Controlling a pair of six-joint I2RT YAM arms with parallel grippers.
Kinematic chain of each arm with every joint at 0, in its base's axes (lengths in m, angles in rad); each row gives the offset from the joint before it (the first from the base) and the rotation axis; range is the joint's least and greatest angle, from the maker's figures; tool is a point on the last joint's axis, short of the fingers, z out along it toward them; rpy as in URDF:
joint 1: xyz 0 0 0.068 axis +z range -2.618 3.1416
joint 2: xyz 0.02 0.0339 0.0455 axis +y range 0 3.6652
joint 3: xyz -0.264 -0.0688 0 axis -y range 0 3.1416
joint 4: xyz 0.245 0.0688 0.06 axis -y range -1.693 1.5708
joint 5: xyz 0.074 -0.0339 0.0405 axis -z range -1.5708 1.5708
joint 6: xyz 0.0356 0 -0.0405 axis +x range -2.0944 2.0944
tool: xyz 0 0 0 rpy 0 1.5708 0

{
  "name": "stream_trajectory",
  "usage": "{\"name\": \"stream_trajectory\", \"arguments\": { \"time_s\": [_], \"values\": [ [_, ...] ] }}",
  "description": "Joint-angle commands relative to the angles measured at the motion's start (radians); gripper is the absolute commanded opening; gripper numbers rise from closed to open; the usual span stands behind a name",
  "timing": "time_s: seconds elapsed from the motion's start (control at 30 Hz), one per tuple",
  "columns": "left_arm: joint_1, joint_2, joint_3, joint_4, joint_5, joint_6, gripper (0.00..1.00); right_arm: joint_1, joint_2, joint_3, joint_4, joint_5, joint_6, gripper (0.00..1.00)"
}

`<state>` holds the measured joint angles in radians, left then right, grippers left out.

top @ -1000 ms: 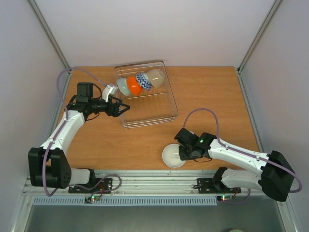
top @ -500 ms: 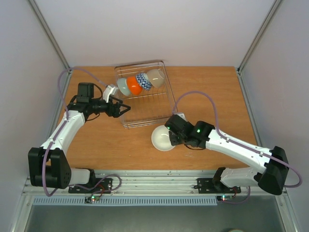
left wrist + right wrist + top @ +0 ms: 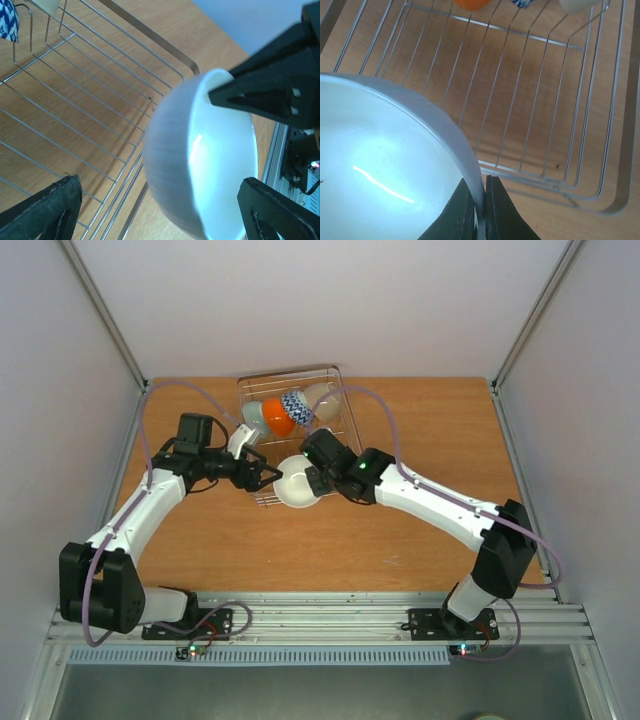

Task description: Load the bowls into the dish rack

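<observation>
Pinching white bowl's (image 3: 294, 486) rim in right end effector (image 3: 480, 200) over dish rack (image 3: 338, 452) edge, beside wide-spread left end effector (image 3: 270, 476).

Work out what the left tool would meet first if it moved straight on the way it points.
Probably the white bowl, pinched at its rim by the right tool; it sits just ahead of the open left tool, though depth is unclear.

The bench (image 3: 430, 420) is a flat brown wooden board with pale walls around it. The silver wire dish rack (image 3: 338, 430) sits right on it, toward the back, a little left of the middle, turned a bit crooked.
</observation>
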<state>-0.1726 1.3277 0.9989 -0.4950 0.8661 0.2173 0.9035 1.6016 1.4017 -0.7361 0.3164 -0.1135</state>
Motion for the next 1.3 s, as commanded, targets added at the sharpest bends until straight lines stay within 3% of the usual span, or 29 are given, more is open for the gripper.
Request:
{"name": "stream_trajectory", "arguments": {
  "time_s": [0.0,0.47,0.53,0.87,1.1,1.17,1.27],
  "values": [
    [-0.011,-0.023,0.030,-0.009,-0.017,0.027,0.86,-0.033,0.037,0.098,0.071,-0.011,-0.079,0.01],
    [-0.022,0.006,0.033,-0.010,-0.023,0.037,0.80,-0.037,0.079,0.210,0.077,-0.068,-0.114,0.01],
    [-0.022,0.013,0.036,-0.012,-0.020,0.039,0.71,-0.037,0.072,0.204,0.079,-0.073,-0.111,0.01],
    [-0.025,0.029,0.046,-0.022,-0.038,0.040,0.04,-0.037,0.082,0.195,0.098,-0.116,-0.109,0.01],
    [-0.025,0.027,0.044,-0.020,-0.049,0.042,0.01,-0.035,0.080,0.178,0.134,-0.167,-0.120,0.02],
    [-0.025,0.026,0.044,-0.018,-0.055,0.041,0.00,-0.036,0.059,0.166,0.145,-0.177,-0.130,0.10],
    [-0.025,0.028,0.045,-0.013,-0.054,0.027,0.00,-0.036,0.015,0.127,0.178,-0.213,-0.144,0.37]
  ]
}}
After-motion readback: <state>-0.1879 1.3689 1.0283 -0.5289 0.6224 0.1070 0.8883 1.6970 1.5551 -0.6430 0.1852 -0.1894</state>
